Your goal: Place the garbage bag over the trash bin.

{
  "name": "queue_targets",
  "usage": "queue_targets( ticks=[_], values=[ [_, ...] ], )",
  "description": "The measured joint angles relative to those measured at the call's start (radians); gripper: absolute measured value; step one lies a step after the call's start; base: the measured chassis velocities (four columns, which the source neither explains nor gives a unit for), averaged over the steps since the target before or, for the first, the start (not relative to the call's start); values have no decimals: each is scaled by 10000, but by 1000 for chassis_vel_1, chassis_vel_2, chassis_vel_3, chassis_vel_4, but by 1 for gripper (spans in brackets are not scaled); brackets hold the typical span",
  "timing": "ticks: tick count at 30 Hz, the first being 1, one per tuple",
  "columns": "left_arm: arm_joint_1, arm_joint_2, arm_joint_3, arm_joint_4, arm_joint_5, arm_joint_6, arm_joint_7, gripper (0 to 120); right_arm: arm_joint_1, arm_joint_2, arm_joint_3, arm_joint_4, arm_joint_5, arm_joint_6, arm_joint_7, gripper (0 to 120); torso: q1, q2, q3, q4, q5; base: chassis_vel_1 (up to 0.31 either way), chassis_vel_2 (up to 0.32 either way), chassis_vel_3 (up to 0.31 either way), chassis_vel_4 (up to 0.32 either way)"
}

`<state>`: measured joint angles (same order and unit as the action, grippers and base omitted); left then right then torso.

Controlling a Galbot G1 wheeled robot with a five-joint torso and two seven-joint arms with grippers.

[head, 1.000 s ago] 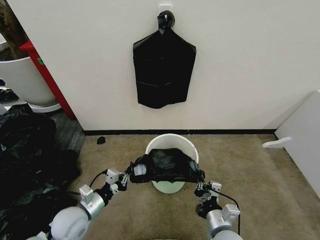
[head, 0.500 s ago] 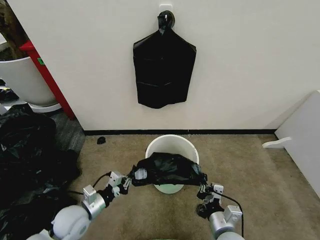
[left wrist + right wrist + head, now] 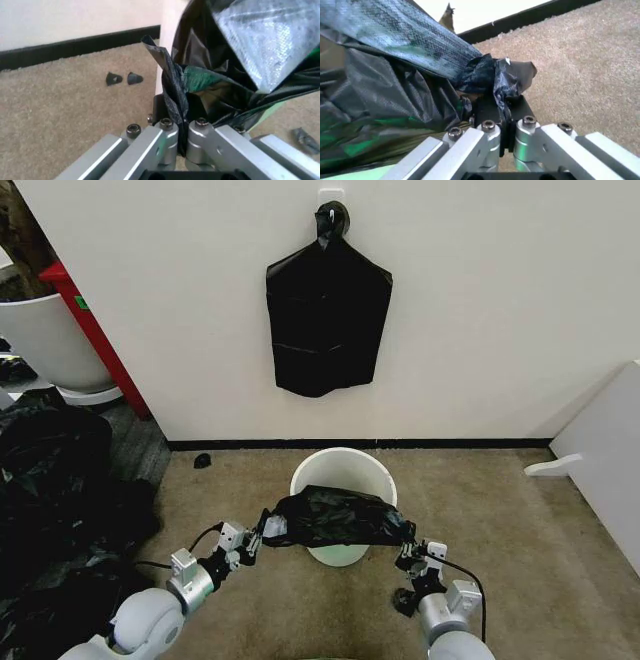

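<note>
Our two hands have pulled back a little toward us and dropped lower, so the bag point(image 3: 333, 517) now hangs flatter over the near rim of the bin point(image 3: 343, 470). It is partly over the bin. The left hand point(image 3: 255, 538) pinches one edge and the right hand point(image 3: 406, 552) pinches the other. The bag is thin, shiny and crinkly. The bin is round, smooth and white.
</note>
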<state>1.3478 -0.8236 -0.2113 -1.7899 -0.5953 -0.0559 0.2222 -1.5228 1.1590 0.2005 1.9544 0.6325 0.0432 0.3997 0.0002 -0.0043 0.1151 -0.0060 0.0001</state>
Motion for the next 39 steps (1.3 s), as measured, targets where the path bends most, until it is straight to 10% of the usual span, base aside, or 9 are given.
queue_targets(
  ticks=[17, 39],
  values=[
    [114, -245, -92, -369, 14, 182, -235, 1, 132, 63, -11, 29, 20, -280, 304, 8, 0, 0, 0, 1, 1, 0, 0, 0, 0],
    [1750, 659, -808, -1875, 375, 137, 1249, 81, -1157, -64, -93, 1404, -400, -486, 729, 88, 0, 0, 0, 0, -1, 0, 0, 0, 0]
  ],
)
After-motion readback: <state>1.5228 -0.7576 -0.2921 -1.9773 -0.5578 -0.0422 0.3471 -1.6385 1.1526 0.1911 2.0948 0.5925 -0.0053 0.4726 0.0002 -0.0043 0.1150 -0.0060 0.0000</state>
